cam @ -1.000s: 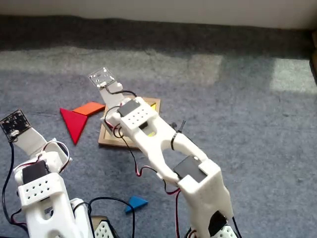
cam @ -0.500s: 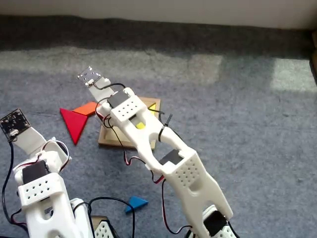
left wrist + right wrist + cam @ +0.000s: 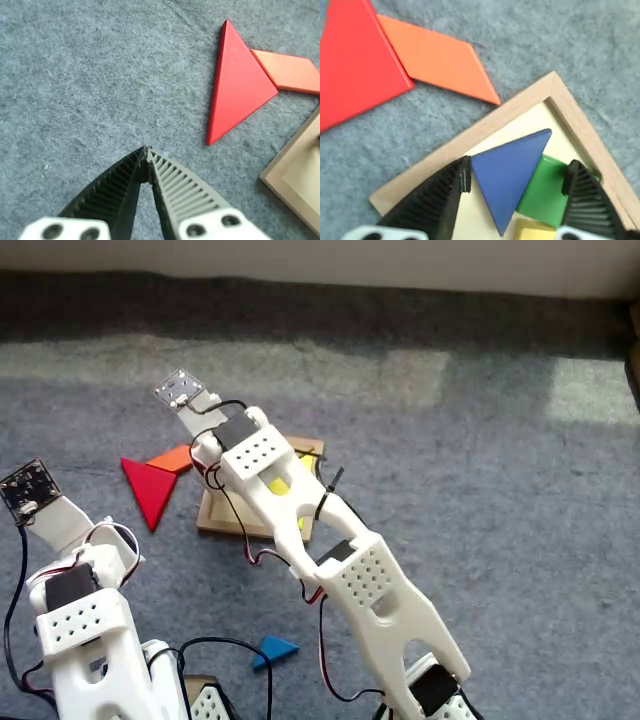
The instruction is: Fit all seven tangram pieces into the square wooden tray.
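Ahead of my left gripper (image 3: 146, 155), jaws shut tip to tip on nothing, the red triangle (image 3: 237, 85) and orange parallelogram (image 3: 287, 72) lie touching on the carpet (image 3: 100, 75), apart from the tips. Between my right gripper's (image 3: 517, 175) wide-open, empty jaws, the blue triangle (image 3: 512, 170) lies flat in the wooden tray (image 3: 520, 107); a green piece (image 3: 547, 192) sits between it and one jaw.

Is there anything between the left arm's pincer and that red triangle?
No, only bare grey carpet. The left wrist view shows it: the left pincer is shut above the floor, and the red triangle lies farther on with nothing in the gap.
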